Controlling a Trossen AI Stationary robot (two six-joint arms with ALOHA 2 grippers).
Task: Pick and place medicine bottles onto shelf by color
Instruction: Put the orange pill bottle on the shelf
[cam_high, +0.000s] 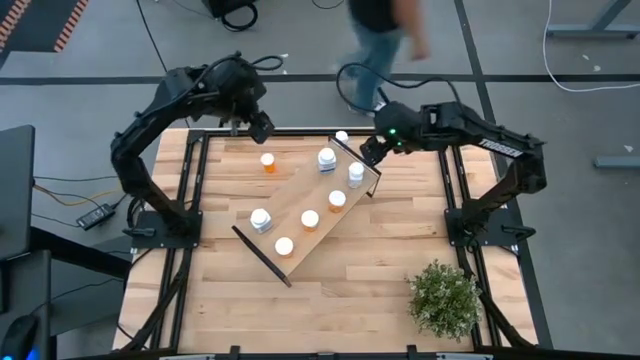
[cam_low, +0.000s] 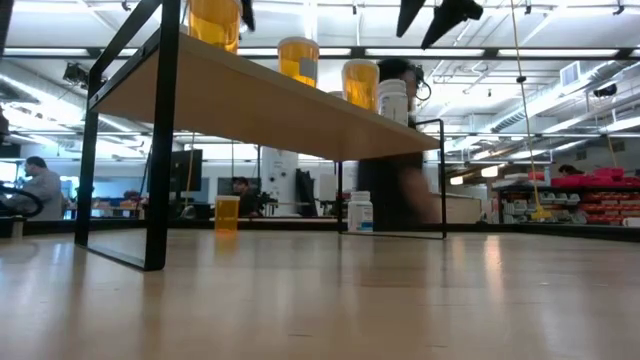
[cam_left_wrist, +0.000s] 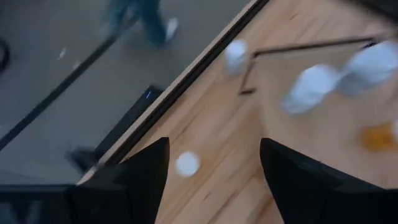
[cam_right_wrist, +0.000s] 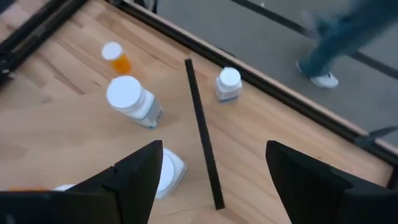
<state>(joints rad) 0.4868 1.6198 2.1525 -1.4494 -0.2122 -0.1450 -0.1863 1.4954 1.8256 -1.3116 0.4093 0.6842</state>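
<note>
Both jaws stand spread and empty, and we judge the white bottle (cam_high: 342, 137) left on the table just beyond the shelf (cam_high: 300, 200) end closer to our right gripper (cam_high: 368, 152), while the left gripper (cam_high: 262, 128) hovers nearer the orange bottle (cam_high: 268, 162).

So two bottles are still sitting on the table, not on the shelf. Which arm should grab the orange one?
Probably the left. The left gripper hangs open near the orange bottle on the table. The right gripper, also open, sits past the shelf, nearer the white bottle.
</note>
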